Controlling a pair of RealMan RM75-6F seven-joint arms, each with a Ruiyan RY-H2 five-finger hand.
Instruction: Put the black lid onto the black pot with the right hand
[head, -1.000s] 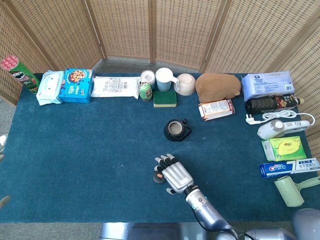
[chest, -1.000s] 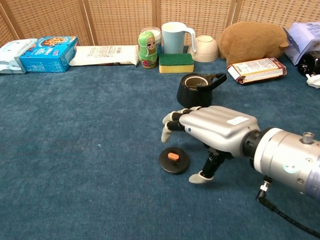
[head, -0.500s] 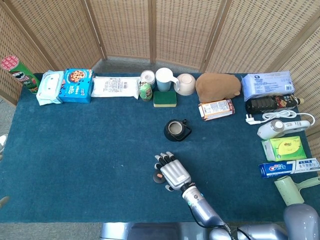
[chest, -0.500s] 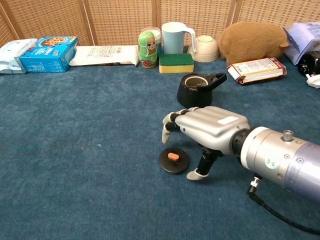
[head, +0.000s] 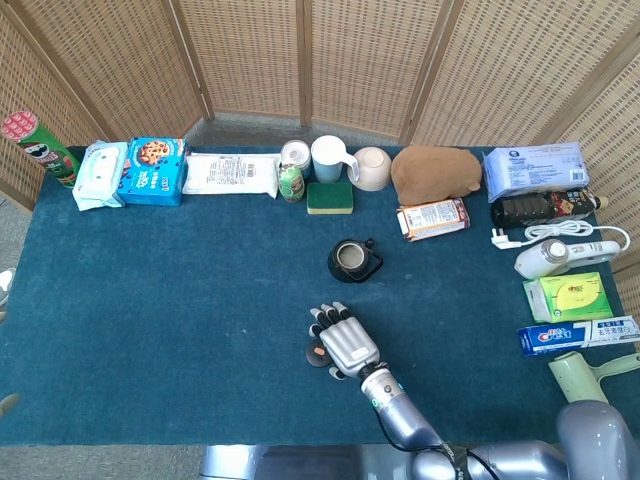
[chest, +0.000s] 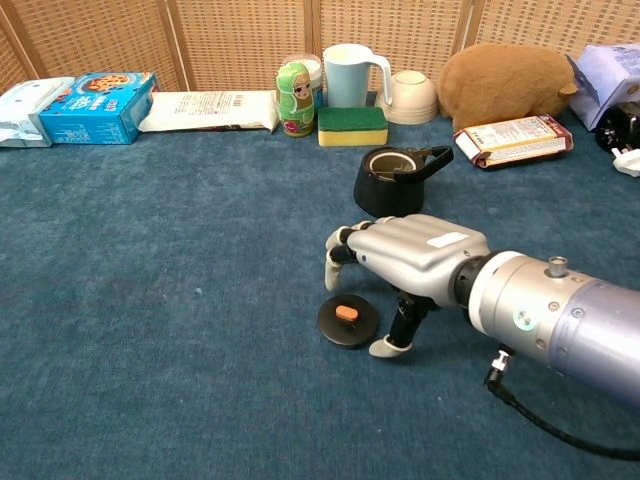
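Black and flat, the lid (chest: 347, 321) with its orange knob lies on the blue tabletop (chest: 180, 300), near the open black pot (chest: 392, 180) but apart from it. The right hand (chest: 410, 262) arches just over the lid, fingers (chest: 334, 262) spread and curled down, thumb beside the rim, gripping nothing.

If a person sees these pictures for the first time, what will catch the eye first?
First, the silver right hand in the middle foreground, poised above the small black lid with its orange knob on the blue cloth. Just behind stands the open black pot. A row of household items lines the far edge, with the brown plush toy standing out.
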